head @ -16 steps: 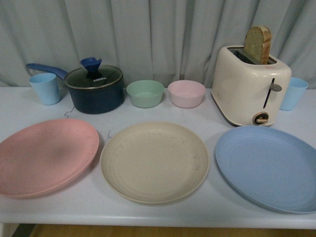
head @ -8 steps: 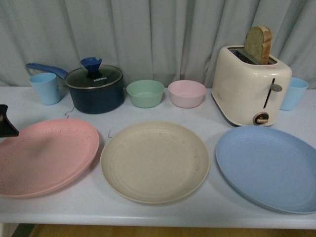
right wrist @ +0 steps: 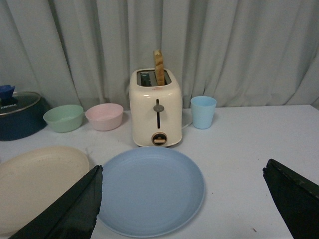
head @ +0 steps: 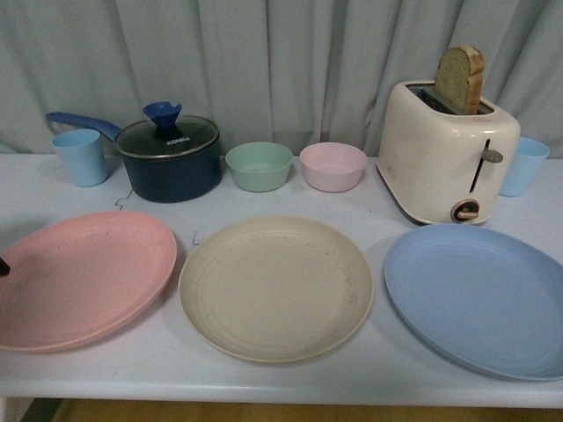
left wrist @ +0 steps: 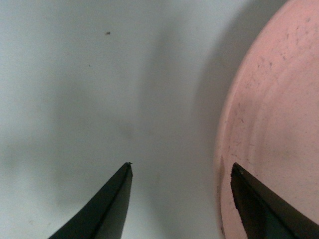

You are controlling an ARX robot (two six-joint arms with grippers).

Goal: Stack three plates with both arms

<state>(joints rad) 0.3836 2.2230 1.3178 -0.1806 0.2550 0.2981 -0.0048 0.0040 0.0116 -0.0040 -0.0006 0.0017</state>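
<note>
Front view: three plates lie flat and apart in a row along the near edge of the white table [head: 264, 382], none stacked yet, so I judge the task to be at its first pick. At the left end lies the pink plate [head: 84, 280], running past the picture's left edge, where a black sliver of the left gripper [head: 3, 265] shows over its outer rim. In the left wrist view the left gripper [left wrist: 181, 167] has its jaws apart. One finger is over bare table [left wrist: 75, 74] and the other over the pink plate [left wrist: 279, 124], with the rim between them and nothing clamped. Whether the tips touch the surface I cannot tell. The next move probably calls for sliding one finger under that low rim, closing on it, then lifting the plate level. In the middle of the row the beige plate [head: 275, 287] looks the natural base for the stack. At the right end the light blue plate [head: 479, 299] also runs past the picture's edge. In the right wrist view the right gripper [right wrist: 182, 172] is held wide open and empty, well back from the light blue plate [right wrist: 149, 191], with its approach not begun. Along the far edge stand a blue cup [head: 81, 156], a lidded pot [head: 169, 167], a green bowl [head: 259, 167], a pink bowl [head: 332, 166], a toaster [head: 444, 158] and a second cup [head: 524, 165], none of which should obstruct the carry.
</note>
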